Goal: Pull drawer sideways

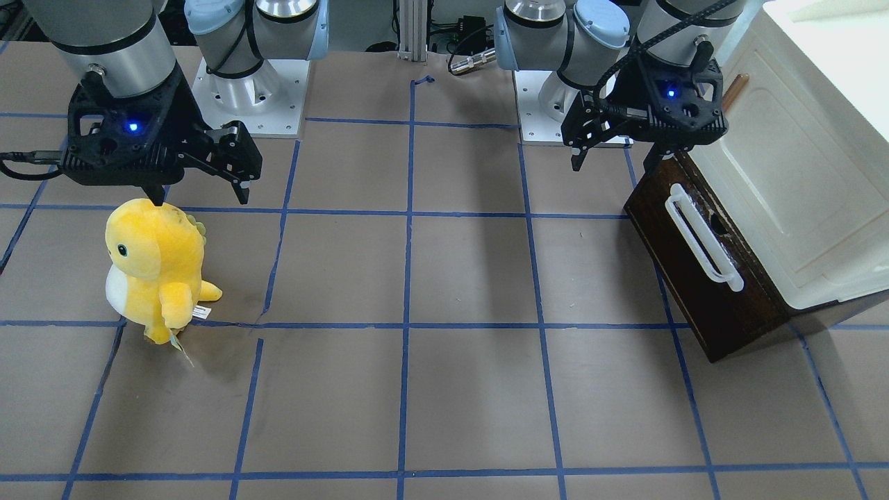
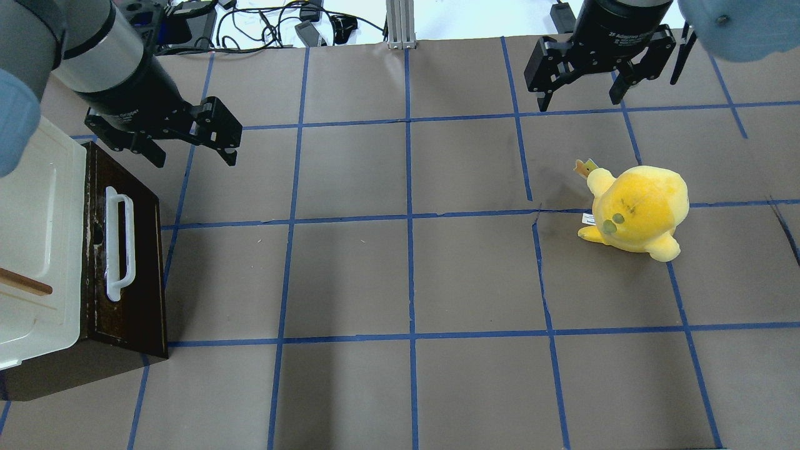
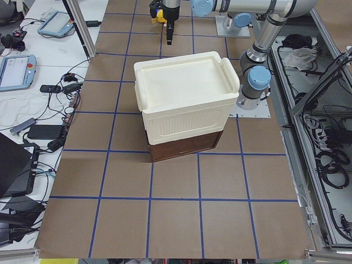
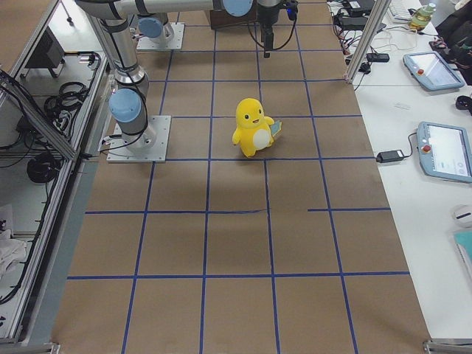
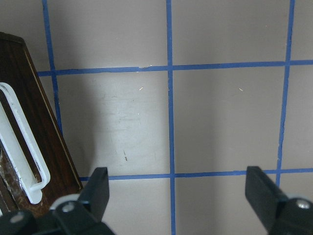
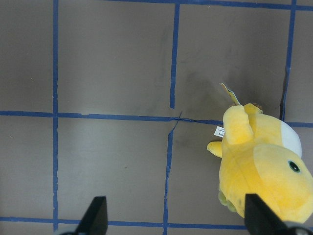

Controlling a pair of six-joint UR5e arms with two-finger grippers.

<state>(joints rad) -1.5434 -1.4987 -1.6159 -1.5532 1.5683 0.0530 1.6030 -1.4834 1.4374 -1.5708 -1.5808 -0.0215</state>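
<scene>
The drawer's dark brown front panel (image 2: pixel 140 262) with its long white bar handle (image 2: pixel 119 247) sits against the cream cabinet (image 2: pixel 31 237) at the table's left side. It also shows in the front view (image 1: pixel 722 305). Its pale inner box is hidden. My left gripper (image 2: pixel 194 156) is open and empty, just beyond the panel's far corner and off the handle. In the left wrist view the handle's end (image 5: pixel 29 161) lies left of the left gripper (image 5: pixel 178 183). My right gripper (image 2: pixel 580 100) is open and empty, far from the drawer.
A yellow plush toy (image 2: pixel 637 209) stands on the right half of the table, below the right gripper, and shows in the right wrist view (image 6: pixel 264 166). A thin wooden stick (image 2: pixel 25 282) lies on the cabinet. The table has brown paper with blue tape lines.
</scene>
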